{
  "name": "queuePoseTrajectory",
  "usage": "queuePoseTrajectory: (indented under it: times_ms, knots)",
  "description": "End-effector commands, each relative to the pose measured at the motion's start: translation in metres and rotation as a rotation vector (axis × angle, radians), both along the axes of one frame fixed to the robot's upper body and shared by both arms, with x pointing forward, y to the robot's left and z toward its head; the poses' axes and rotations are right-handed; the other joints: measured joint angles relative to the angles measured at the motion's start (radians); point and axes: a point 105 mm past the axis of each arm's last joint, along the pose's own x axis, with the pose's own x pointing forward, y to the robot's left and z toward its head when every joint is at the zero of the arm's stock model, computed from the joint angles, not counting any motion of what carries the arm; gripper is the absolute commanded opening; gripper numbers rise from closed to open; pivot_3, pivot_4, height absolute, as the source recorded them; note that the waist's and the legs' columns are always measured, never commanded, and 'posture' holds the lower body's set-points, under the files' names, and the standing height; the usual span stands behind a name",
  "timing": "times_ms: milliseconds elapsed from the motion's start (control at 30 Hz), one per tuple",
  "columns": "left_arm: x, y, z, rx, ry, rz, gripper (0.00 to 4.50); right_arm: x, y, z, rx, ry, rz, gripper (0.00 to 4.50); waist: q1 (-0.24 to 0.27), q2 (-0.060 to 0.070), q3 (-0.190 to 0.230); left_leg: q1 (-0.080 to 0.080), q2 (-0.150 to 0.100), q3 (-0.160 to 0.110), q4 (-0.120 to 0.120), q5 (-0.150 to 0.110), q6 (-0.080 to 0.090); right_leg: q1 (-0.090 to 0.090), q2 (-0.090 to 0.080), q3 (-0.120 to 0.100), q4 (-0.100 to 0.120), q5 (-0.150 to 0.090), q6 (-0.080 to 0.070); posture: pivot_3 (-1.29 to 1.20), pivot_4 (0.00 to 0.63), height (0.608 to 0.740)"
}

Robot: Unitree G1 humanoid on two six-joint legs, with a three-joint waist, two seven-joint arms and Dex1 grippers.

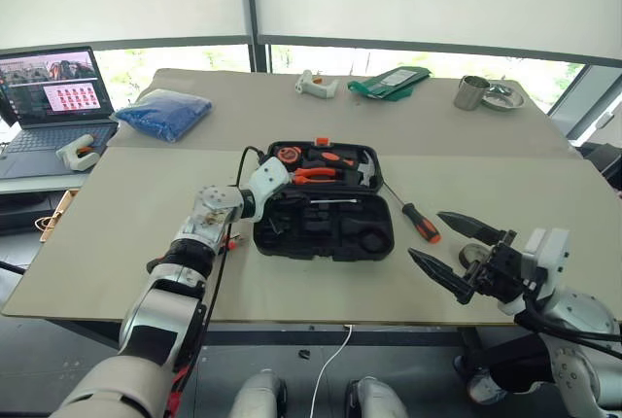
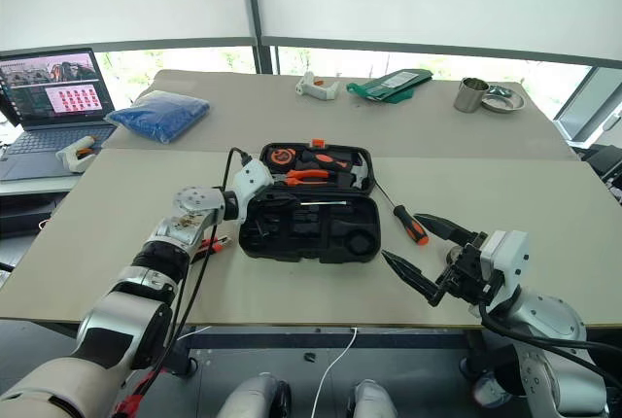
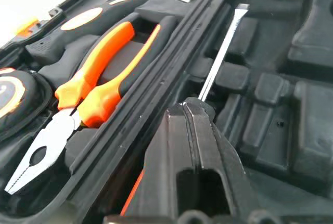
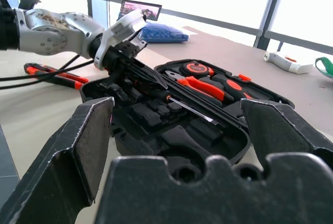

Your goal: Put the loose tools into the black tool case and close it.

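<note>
On the far left, a tool with a black-and-orange handle lies loose on the table just beside our left arm. Next comes our left gripper, reaching over the left end of the open case; its fingers are pressed together, with nothing between them, on top of the handle of a screwdriver, whose shaft runs along the near tray just beside the hinge. We judge the step in hand to be seating this screwdriver in its slot. To do it well, we should keep the shaft in line with the moulded channel, press the handle down until it sits flush, and only then lift straight up so the tips don't snag the pliers in the lid half. Right of the case, another screwdriver lies loose on the table, its tip pointing at the case's right edge. Furthest right, our right gripper hangs above the table's near edge, spread wide with nothing between its fingers, well placed to take that screwdriver next.
</note>
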Motion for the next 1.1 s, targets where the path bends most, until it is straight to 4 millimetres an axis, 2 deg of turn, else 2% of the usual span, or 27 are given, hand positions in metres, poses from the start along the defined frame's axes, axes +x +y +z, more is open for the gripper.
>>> queuePoseTrajectory:
  times_ms: [33, 233, 333, 400, 500, 633, 700, 733, 767, 800, 867, 967, 1000, 1100]
  knots:
    - [-0.008, -0.01, -0.019, 0.063, 0.058, -0.023, 0.07, -0.003, 0.001, 0.007, 0.007, -0.029, -0.002, 4.5, -0.001, 0.0, 0.0, 0.0, 0.0, 0.0, 0.001, 0.0, 0.0, 0.0, 0.0, 0.0, 0.0, 0.0, 0.0, 0.0, 0.15, 0.74]
    - [-0.012, -0.007, -0.042, 0.183, 0.115, -0.004, 0.07, -0.003, 0.001, 0.003, 0.016, -0.016, -0.009, 4.5, 0.0, 0.003, -0.002, 0.001, 0.0, -0.001, 0.003, -0.001, 0.001, 0.002, 0.0, 0.0, 0.0, 0.0, 0.0, 0.0, 0.15, 0.74]
    - [-0.008, -0.01, -0.035, 0.132, 0.089, 0.01, 0.07, -0.003, 0.002, 0.001, 0.019, -0.015, -0.013, 4.5, 0.0, 0.004, -0.003, 0.002, 0.0, -0.001, 0.004, -0.001, 0.002, 0.003, -0.001, 0.0, 0.0, 0.001, 0.001, 0.0, 0.15, 0.74]
    - [-0.007, -0.013, -0.017, 0.026, 0.042, -0.005, 0.07, -0.003, -0.002, 0.0, 0.017, -0.015, -0.032, 4.5, 0.0, 0.004, -0.003, 0.002, 0.0, -0.001, 0.004, -0.001, 0.002, 0.003, -0.001, 0.0, 0.0, 0.001, 0.002, 0.0, 0.15, 0.74]
    - [-0.007, -0.007, 0.024, -0.192, -0.036, -0.01, 0.73, -0.003, -0.019, -0.001, -0.001, -0.03, -0.098, 4.5, -0.001, 0.004, -0.003, 0.001, 0.0, -0.001, 0.004, -0.001, 0.002, 0.002, -0.001, 0.0, 0.0, 0.001, 0.002, 0.0, 0.15, 0.74]
    - [-0.021, 0.018, 0.059, -0.289, -0.155, -0.061, 2.11, -0.007, -0.049, 0.0, -0.006, -0.035, -0.218, 4.5, -0.005, 0.004, -0.003, -0.004, 0.0, -0.001, 0.004, -0.001, 0.002, -0.002, -0.001, 0.001, 0.0, 0.003, -0.001, 0.0, 0.15, 0.74]
    - [-0.025, 0.04, 0.067, -0.342, -0.153, -0.018, 2.92, -0.015, -0.068, -0.006, -0.034, -0.019, -0.283, 4.5, -0.005, 0.004, -0.003, -0.003, 0.0, 0.0, 0.003, -0.002, 0.002, -0.002, -0.001, 0.001, 0.0, 0.005, -0.005, 0.0, 0.15, 0.74]
    - [-0.03, 0.053, 0.068, -0.353, -0.155, -0.017, 3.16, -0.02, -0.08, -0.011, -0.04, -0.002, -0.324, 4.5, -0.005, 0.004, -0.003, -0.003, 0.001, 0.0, 0.003, -0.002, 0.002, -0.002, -0.001, 0.001, 0.0, 0.005, -0.005, 0.0, 0.15, 0.74]
    - [-0.037, 0.063, 0.069, -0.36, -0.167, -0.025, 3.65, -0.025, -0.09, -0.015, -0.044, 0.012, -0.36, 4.5, -0.006, 0.005, -0.003, -0.003, 0.001, 0.0, 0.003, -0.002, 0.002, -0.001, -0.001, 0.001, 0.0, 0.005, -0.005, 0.0, 0.15, 0.74]
    - [-0.043, 0.07, 0.069, -0.361, -0.187, -0.035, 3.93, -0.03, -0.098, -0.02, -0.058, 0.025, -0.388, 4.5, -0.006, 0.005, -0.003, -0.002, 0.001, 0.0, 0.003, -0.002, 0.002, -0.001, -0.001, 0.001, -0.001, 0.005, -0.004, 0.0, 0.15, 0.74]
    - [-0.061, 0.09, 0.061, -0.337, -0.202, -0.06, 4.49, -0.04, -0.117, -0.033, -0.105, 0.051, -0.454, 4.5, -0.008, 0.006, -0.003, 0.0, 0.001, 0.001, 0.003, -0.003, 0.002, 0.001, -0.001, 0.001, -0.001, 0.001, 0.001, 0.0, 0.15, 0.74]
    - [-0.092, 0.116, 0.044, -0.299, -0.168, -0.092, 4.49, -0.051, -0.136, -0.045, -0.141, 0.053, -0.558, 4.5, -0.014, 0.007, -0.003, 0.001, 0.001, 0.001, 0.003, -0.003, 0.002, 0.001, -0.001, 0.002, -0.002, 0.0, -0.001, 0.0, 0.15, 0.74]
    - [-0.101, 0.123, 0.039, -0.277, -0.163, -0.1, 4.49, -0.053, -0.138, -0.049, -0.152, 0.055, -0.572, 4.5, -0.017, 0.007, -0.003, 0.002, 0.002, 0.001, 0.003, -0.005, -0.002, 0.001, -0.001, 0.002, -0.001, -0.004, -0.006, 0.0, 0.15, 0.74]
    - [-0.124, 0.137, 0.029, -0.232, -0.133, -0.107, 4.49, -0.054, -0.136, -0.055, -0.156, 0.069, -0.579, 4.5, -0.022, 0.008, -0.003, 0.002, 0.003, 0.001, 0.003, -0.008, -0.007, 0.0, -0.001, 0.003, -0.001, -0.004, -0.008, 0.0, 0.15, 0.74]
